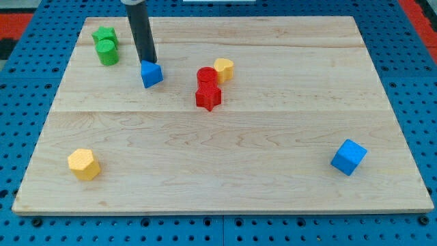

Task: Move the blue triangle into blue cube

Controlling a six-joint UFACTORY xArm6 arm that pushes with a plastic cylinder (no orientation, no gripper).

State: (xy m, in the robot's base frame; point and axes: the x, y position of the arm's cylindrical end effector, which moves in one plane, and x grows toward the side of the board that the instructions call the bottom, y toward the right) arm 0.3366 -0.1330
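Observation:
The blue triangle (151, 74) lies on the wooden board (273, 143) in the upper left part of the view. My tip (148, 61) stands right at its top edge, touching or nearly touching it. The dark rod rises from there out of the view's top. The blue cube (349, 156) sits far off at the lower right of the board, apart from everything else.
A red cylinder (206, 76) and a red star (209, 96) sit just right of the blue triangle, with a yellow heart (224, 69) beside them. A green star (104, 35) and a green cylinder (107, 52) are at the upper left. A yellow hexagon (84, 164) is at the lower left.

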